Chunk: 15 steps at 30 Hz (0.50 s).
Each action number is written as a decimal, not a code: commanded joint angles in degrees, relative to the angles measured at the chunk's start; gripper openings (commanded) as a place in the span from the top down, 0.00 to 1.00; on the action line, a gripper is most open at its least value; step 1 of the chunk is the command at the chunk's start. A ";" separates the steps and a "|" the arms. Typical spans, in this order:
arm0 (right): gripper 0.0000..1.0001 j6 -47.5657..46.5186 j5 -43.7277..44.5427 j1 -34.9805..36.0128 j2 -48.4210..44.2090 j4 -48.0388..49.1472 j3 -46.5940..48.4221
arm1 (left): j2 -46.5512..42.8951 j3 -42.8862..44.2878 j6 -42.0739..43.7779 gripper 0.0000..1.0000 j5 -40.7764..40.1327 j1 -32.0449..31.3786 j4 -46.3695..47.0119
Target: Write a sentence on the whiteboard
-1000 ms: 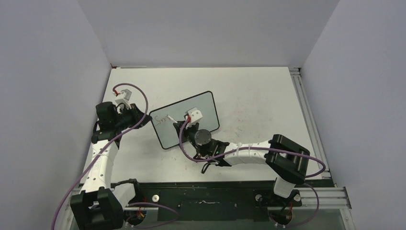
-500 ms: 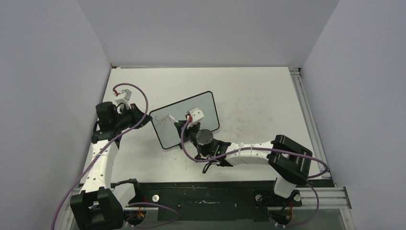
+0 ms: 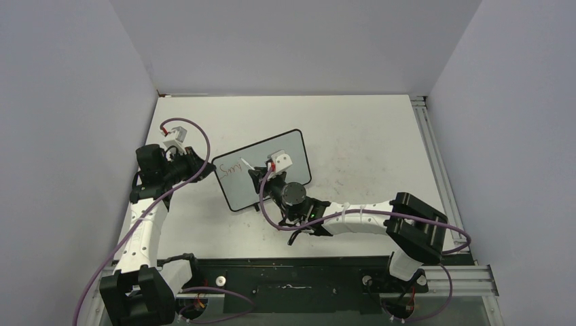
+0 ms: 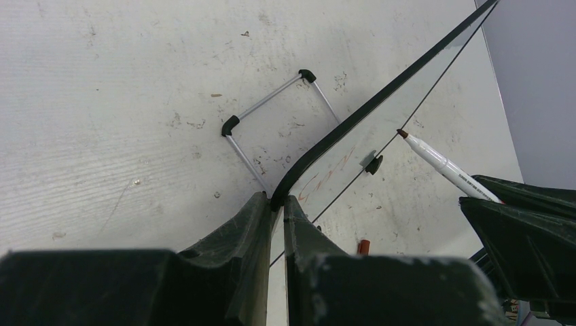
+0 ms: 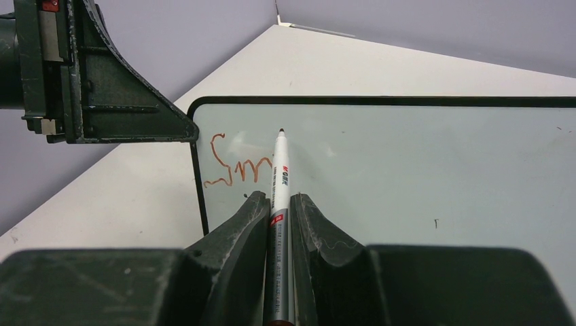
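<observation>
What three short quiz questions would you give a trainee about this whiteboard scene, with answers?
1. True or false: the right jaws are shut on the marker.
2. What do the left jaws clamp? A: the whiteboard, at its frame; B: the marker; C: nothing.
3. What colour is the lettering on the whiteboard?
Key: 1 true; 2 A; 3 red.

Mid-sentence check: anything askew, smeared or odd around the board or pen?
Nothing stands out. The whiteboard sits skewed to the table edges, but the left gripper is shut on its corner, the right gripper holds the marker straight, and the red lettering looks unsmeared.
</observation>
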 commanded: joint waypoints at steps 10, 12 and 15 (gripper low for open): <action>0.95 0.44 -0.86 -1.91 2.11 2.23 3.49 | -0.02 1.31 0.15 0.92 0.76 0.03 0.08; 0.95 0.60 -0.92 -2.01 2.38 2.12 3.52 | 0.01 1.31 0.15 0.92 0.71 -0.02 0.10; 0.95 0.84 -0.93 -2.19 2.73 1.79 3.46 | -0.01 1.31 0.15 0.92 0.71 0.01 0.10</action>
